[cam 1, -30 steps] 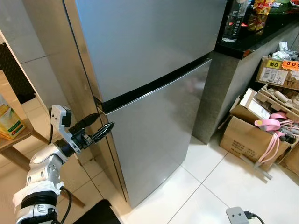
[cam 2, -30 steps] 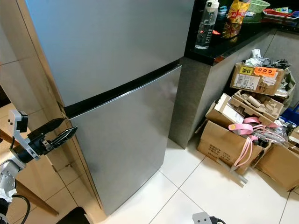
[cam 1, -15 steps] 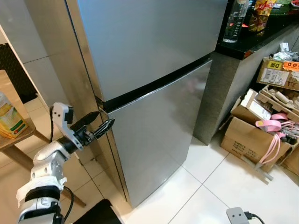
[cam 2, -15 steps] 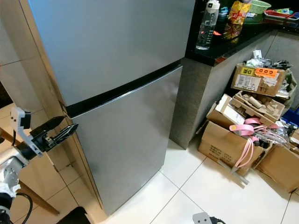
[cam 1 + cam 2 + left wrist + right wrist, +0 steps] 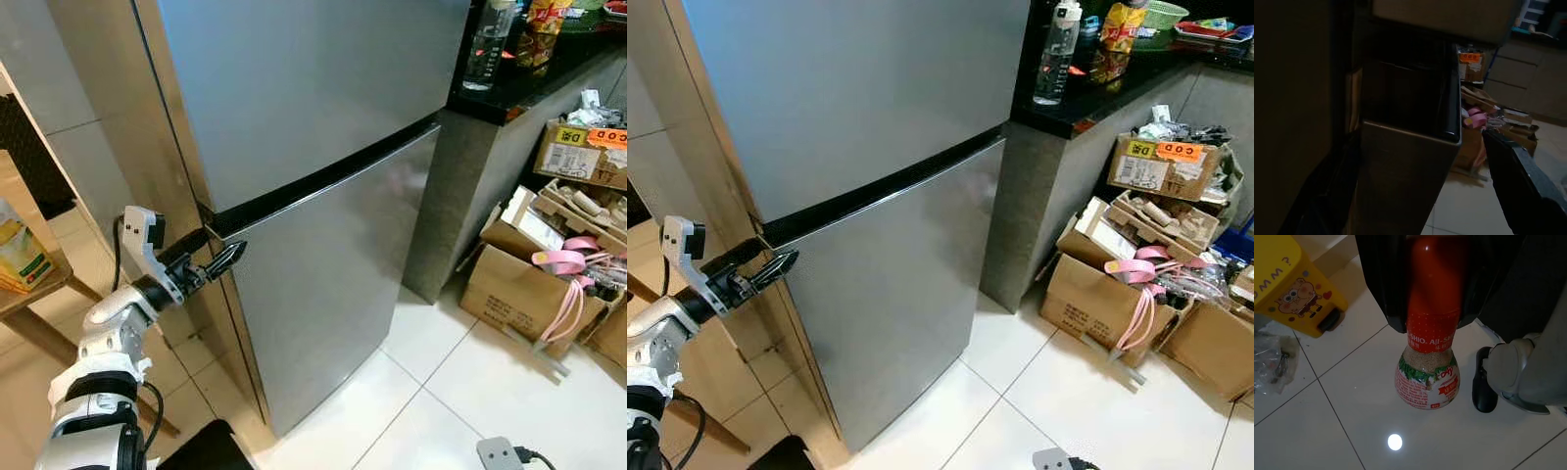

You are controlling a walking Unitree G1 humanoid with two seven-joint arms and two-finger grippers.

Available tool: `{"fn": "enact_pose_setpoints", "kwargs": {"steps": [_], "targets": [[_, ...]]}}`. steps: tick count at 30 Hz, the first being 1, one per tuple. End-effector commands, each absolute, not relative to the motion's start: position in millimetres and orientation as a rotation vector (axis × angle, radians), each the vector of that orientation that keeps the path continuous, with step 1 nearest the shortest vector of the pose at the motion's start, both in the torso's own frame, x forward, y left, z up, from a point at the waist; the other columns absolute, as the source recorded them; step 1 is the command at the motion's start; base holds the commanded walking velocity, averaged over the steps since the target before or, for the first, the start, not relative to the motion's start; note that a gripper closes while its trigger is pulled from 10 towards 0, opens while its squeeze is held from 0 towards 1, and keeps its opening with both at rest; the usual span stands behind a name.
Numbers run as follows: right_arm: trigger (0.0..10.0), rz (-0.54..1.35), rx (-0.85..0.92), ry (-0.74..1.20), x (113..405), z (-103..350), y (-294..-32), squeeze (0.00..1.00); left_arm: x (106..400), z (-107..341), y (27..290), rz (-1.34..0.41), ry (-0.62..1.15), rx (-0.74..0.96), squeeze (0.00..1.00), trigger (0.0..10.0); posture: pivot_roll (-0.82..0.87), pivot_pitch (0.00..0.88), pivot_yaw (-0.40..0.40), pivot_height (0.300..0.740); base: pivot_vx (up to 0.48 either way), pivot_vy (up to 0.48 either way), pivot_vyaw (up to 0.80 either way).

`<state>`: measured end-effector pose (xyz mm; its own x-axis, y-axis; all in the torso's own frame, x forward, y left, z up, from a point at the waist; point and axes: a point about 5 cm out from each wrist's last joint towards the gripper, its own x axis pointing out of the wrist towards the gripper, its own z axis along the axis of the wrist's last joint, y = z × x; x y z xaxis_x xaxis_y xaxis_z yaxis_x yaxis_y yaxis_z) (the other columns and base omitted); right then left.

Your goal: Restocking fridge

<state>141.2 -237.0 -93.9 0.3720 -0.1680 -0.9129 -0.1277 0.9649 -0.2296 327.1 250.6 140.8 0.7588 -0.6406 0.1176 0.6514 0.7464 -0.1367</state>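
Observation:
A tall silver fridge (image 5: pixel 313 108) stands shut, a black seam dividing its upper door from its lower door (image 5: pixel 333 294). My left gripper (image 5: pixel 217 255) is open at the fridge's left edge, level with that seam, its fingertips at the top corner of the lower door. In the dark left wrist view that door corner (image 5: pixel 1449 132) sits between the two fingers (image 5: pixel 1520 181). My right gripper (image 5: pixel 1432 320) hangs low over the tiled floor, shut on a red-capped seasoning bottle (image 5: pixel 1427 377) with a red and green label.
A black counter (image 5: pixel 519 88) right of the fridge holds a water bottle (image 5: pixel 484 49) and snack packets. Cardboard boxes (image 5: pixel 534 284) crowd the floor at right. A wooden table (image 5: pixel 29 294) with a yellow carton (image 5: pixel 18 250) stands at left. A yellow pedal bin (image 5: pixel 1288 284) is near my foot.
My left gripper has moved only slightly, by the seam at the door's left edge. It has stayed open.

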Motion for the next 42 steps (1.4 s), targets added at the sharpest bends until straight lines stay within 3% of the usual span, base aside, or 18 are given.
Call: {"fn": "enact_pose_setpoints", "kwargs": {"steps": [1,15,19,25,37,39,41,42], "targets": [[10.0,-0.029,-0.288,1.187,143.5,-92.9,-237.8,0.00,316.2,133.8,208.4,-1.054,-0.024,-0.174,0.00,10.0,-0.08,0.000,-0.001,0.740,0.000,0.000,0.00],[10.0,-0.030,-0.283,1.188,143.4,-93.0,-237.4,0.00,293.6,125.7,164.9,-1.346,0.004,-0.209,0.00,10.0,-0.07,0.000,-0.003,0.740,0.000,0.000,0.00],[10.0,-0.027,-0.283,1.189,143.5,-93.3,-236.2,0.00,268.1,135.5,131.0,-1.563,-0.032,-0.288,0.00,10.0,-0.07,0.000,-0.003,0.740,0.000,0.000,0.00],[10.0,-0.025,-0.285,1.189,144.0,-93.2,-235.9,0.00,248.5,141.9,115.4,-1.693,-0.040,-0.348,0.00,10.0,-0.07,0.000,-0.005,0.740,0.000,0.000,0.00],[10.0,-0.018,-0.280,1.194,142.5,-94.3,-233.7,0.00,256.5,74.9,157.6,-1.309,0.242,-0.349,0.00,10.0,-0.07,0.000,-0.001,0.740,0.000,0.000,0.00],[10.0,-0.016,-0.278,1.194,142.8,-94.3,-233.1,0.00,255.6,49.2,170.6,-1.135,0.348,-0.340,0.00,10.0,-0.07,0.000,-0.003,0.740,0.000,0.000,0.00],[10.0,-0.016,-0.278,1.194,142.8,-94.3,-233.1,0.00,255.6,49.2,170.6,-1.135,0.348,-0.340,0.00,10.0,-0.07,0.000,-0.003,0.740,0.000,0.000,0.00],[10.0,-0.013,-0.268,1.188,144.7,-94.1,-230.9,0.00,249.3,20.3,183.9,-0.959,0.461,-0.322,0.00,10.0,-0.07,0.000,-0.003,0.740,0.000,0.000,0.00]]}}
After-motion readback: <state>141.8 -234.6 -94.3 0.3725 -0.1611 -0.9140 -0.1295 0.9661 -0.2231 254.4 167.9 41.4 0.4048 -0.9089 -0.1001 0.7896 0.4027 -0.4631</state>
